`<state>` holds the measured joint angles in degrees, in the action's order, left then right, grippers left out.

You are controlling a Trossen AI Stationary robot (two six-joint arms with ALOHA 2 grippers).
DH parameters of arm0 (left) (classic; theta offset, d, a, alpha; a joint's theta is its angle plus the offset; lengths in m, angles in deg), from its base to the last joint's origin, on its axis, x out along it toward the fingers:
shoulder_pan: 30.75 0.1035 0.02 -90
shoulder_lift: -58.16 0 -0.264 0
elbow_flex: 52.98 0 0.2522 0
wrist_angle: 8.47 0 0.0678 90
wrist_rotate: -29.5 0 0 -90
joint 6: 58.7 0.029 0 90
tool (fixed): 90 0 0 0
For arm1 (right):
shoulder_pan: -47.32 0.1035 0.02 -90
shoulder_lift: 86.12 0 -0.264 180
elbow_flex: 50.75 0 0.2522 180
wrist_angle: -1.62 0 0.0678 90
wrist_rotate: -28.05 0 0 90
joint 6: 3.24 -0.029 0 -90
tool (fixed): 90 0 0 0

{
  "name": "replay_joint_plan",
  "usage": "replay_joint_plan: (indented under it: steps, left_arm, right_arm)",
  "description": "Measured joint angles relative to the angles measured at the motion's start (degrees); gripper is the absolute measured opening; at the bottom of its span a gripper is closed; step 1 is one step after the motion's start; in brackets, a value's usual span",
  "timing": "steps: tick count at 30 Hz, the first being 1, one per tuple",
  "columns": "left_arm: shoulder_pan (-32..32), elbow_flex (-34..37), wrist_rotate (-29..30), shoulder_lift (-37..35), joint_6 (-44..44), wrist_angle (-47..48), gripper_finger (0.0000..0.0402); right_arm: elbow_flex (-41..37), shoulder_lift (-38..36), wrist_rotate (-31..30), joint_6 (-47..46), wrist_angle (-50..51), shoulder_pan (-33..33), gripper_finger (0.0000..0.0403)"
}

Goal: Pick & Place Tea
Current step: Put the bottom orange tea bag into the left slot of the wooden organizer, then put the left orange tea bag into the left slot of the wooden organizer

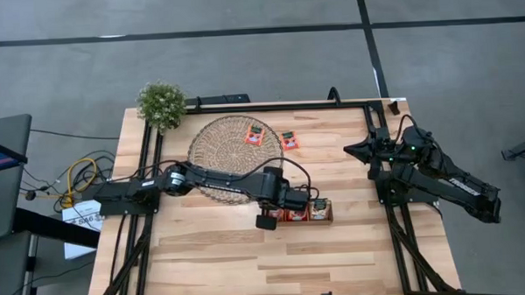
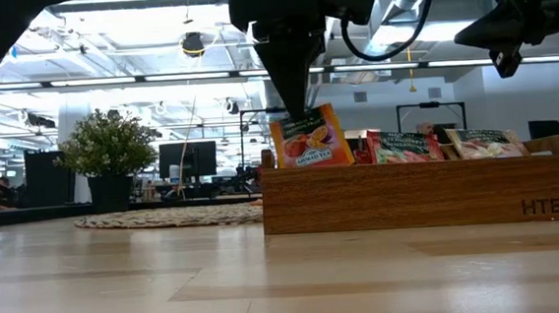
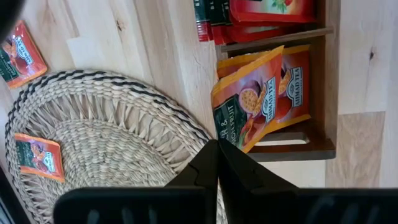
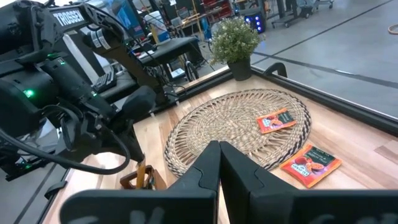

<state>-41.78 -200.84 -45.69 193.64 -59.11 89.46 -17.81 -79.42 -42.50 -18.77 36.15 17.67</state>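
Observation:
My left gripper point(image 2: 301, 111) hangs over the left end compartment of the brown wooden tray point(image 2: 420, 196) and is shut on an orange-red tea sachet point(image 2: 308, 140). Behind that sachet, a second one point(image 3: 292, 81) stands in the same compartment. The other two compartments hold red sachets point(image 2: 402, 146) and pale ones point(image 2: 486, 142). One more red sachet point(image 1: 255, 135) lies flat on the round woven mat point(image 1: 232, 162), and another point(image 1: 288, 140) lies on the table beside the mat. My right gripper point(image 4: 219, 146) is shut on nothing and waits at the table's right side. My left gripper pinches the sachet's top edge point(image 3: 229, 138), near a corner, between its two fingers. The fingers come from above and point steeply down. The sachet stands tilted below them, its lower part inside the tray's left compartment.
A small potted plant point(image 1: 162, 103) stands at the table's far left corner. Black frame rails point(image 1: 366, 104) run along the table's far, left and right edges. The right arm point(image 1: 438, 172) rests along the right rail. Bare wood lies in front of the tray.

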Motion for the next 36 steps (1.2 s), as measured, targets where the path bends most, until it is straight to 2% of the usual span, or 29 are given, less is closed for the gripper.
replay_joint_plan:
  steps: [19,29,32,36]
  left_arm:
    - [-0.2,0.0,0.0,-0.1,5.3,-0.4,0.0004]
    - [-0.2,0.0,0.1,-0.1,6.0,-0.3,0.0077]
    - [-0.2,0.0,3.8,-0.3,5.6,0.9,0.0091]
    - [0.5,0.0,14.4,-2.7,5.6,4.4,0.0097]
  right_arm:
    - [0.0,0.0,0.0,0.0,0.0,0.0,0.0]
    - [0.0,0.0,0.0,0.0,0.0,0.0,0.0]
    - [0.0,0.0,0.0,0.0,0.0,0.0,0.0]
    - [0.0,0.0,0.0,0.0,0.0,0.0,0.0]
